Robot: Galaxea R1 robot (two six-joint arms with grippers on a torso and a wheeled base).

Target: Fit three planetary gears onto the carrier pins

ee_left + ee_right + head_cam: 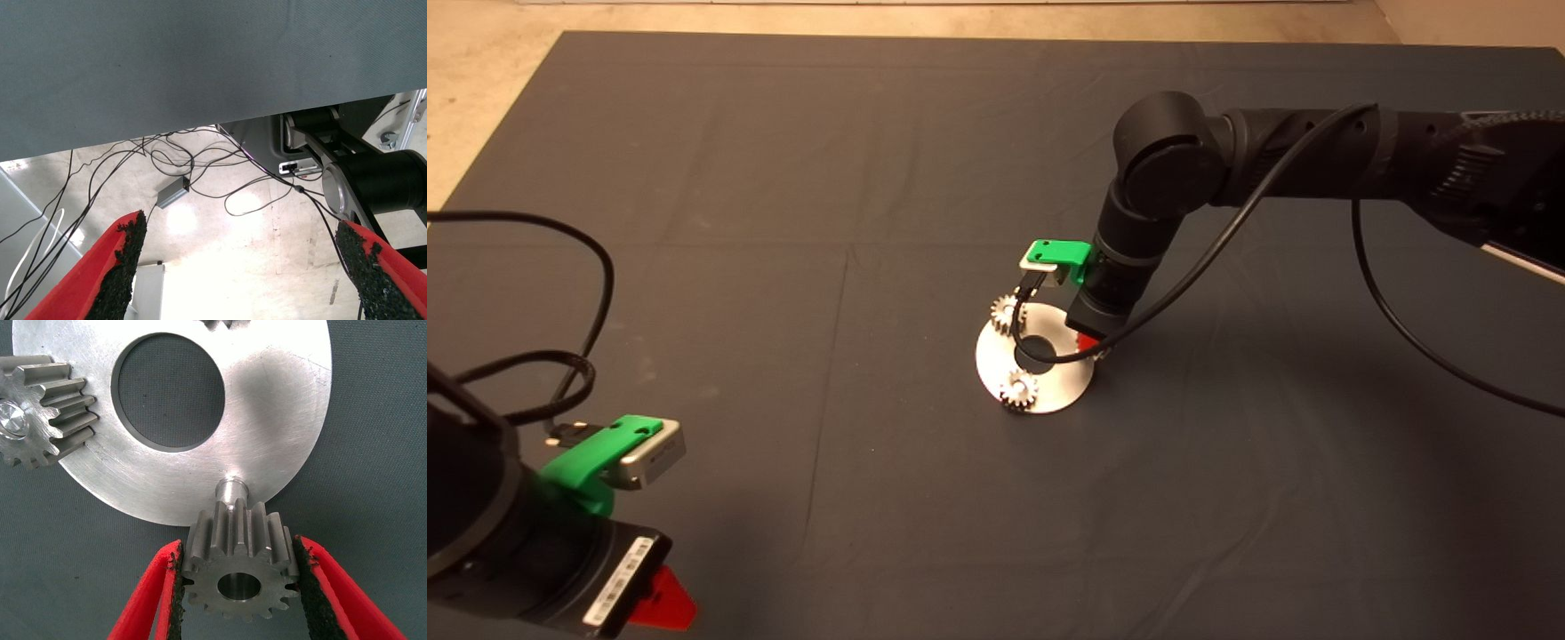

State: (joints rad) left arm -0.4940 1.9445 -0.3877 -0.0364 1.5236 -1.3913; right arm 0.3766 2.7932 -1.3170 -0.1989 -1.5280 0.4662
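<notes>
The right arm reaches in and bends down over the disc (1049, 391); the right gripper (239, 587) clamps a gear (237, 570) just beside a bare pin (232, 487); the left gripper (243, 267) waits at the mat's near-left corner, fingers wide apart

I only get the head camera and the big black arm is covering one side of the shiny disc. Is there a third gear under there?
Observer: Yes. The right gripper is shut on the third gear, its pads pressing both sides.
Operator: Is it on its pin yet?
Observer: No. The bare pin stands just beyond the gear, near the rim of the disc.
Operator: Are the other gears really on pins?
Observer: The gear at the disc's edge is; a pin top shows in its bore.
Operator: What is the left gripper doing?
Observer: The left gripper is open and empty, looking past the mat at floor cables.
</notes>
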